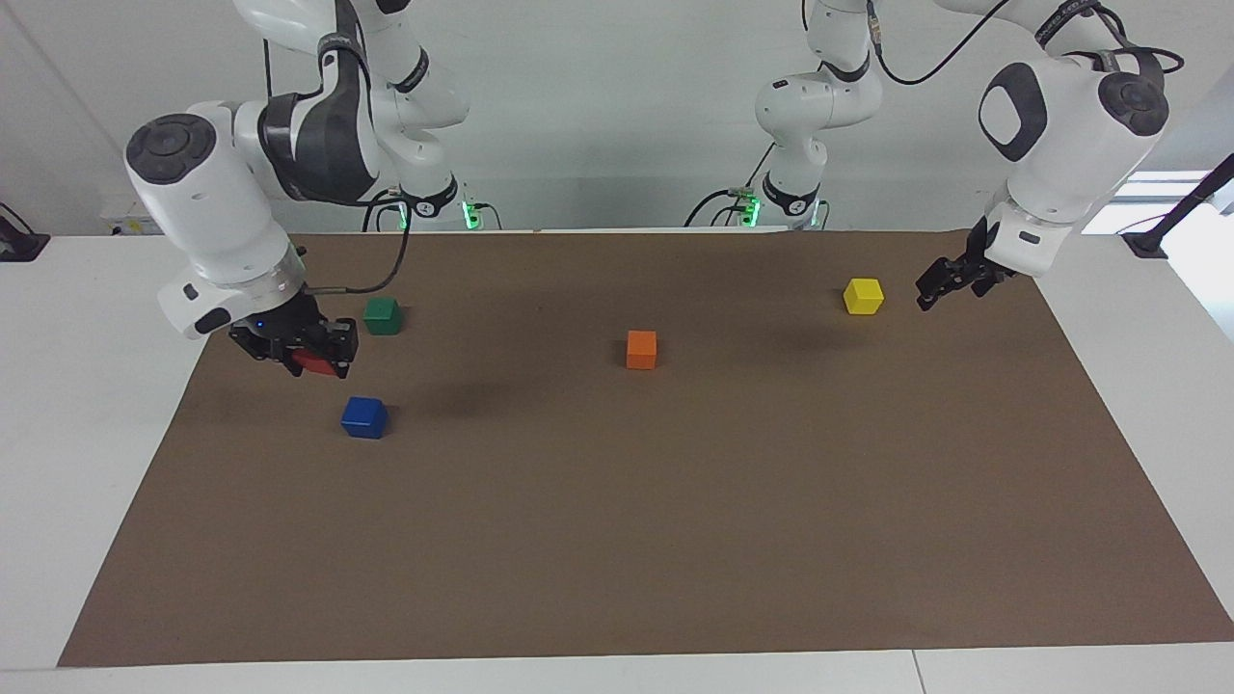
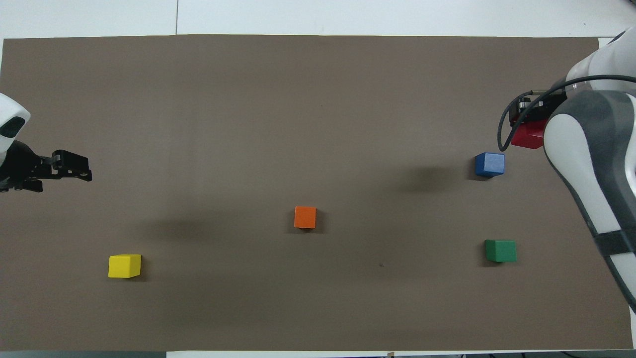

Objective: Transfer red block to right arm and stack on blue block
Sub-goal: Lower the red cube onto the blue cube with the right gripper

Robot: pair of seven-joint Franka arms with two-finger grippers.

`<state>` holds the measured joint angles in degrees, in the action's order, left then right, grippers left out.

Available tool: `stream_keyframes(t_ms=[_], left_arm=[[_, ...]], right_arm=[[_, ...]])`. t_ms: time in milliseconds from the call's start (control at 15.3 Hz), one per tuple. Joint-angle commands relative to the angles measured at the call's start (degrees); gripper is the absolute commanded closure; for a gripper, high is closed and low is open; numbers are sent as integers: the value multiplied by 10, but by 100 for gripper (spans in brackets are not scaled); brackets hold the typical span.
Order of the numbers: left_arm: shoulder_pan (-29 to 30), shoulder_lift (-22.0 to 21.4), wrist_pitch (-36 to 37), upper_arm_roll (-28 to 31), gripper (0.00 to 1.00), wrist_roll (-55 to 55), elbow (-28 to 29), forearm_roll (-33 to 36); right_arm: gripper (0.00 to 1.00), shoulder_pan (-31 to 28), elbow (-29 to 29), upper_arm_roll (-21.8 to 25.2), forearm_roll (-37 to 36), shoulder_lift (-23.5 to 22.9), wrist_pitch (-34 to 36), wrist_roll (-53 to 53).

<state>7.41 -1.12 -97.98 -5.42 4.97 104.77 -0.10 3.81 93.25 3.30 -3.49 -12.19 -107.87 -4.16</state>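
My right gripper (image 1: 310,355) is shut on the red block (image 1: 313,362) and holds it high above the brown mat (image 1: 617,540), pointing down. It is not over the blue block (image 1: 364,417), which sits on the mat beside it, a little toward the table's middle. In the overhead view the red block (image 2: 525,135) shows partly under the right arm, with the blue block (image 2: 489,164) close by. My left gripper (image 1: 950,284) is open and empty and waits in the air beside the yellow block (image 1: 863,296), at the left arm's end of the mat; it also shows in the overhead view (image 2: 59,171).
A green block (image 1: 383,315) sits nearer to the robots than the blue block. An orange block (image 1: 641,349) sits near the mat's middle. White table (image 1: 58,405) surrounds the mat.
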Motion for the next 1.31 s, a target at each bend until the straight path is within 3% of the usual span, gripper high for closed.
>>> stream_keyframes(t_ms=[0, 197, 459, 655, 1245], left_arm=[[-7, 44, 63, 1, 0, -24, -93, 17], [-9, 78, 110, -16, 0, -35, -160, 29], [-10, 68, 111, -27, 0, -77, -140, 44], [-10, 56, 103, -26, 0, -72, -119, 43], [-28, 50, 93, -28, 0, -71, -113, 41]], right_arm=[[100, -4, 69, -3, -41, 10, -103, -7], [100, -6, 105, -4, -42, 11, -159, -7], [100, -8, 155, -5, -34, 19, -196, -11], [100, -13, 215, -6, -33, 35, -263, -8], [100, -22, 273, -6, -6, 47, -285, 11]])
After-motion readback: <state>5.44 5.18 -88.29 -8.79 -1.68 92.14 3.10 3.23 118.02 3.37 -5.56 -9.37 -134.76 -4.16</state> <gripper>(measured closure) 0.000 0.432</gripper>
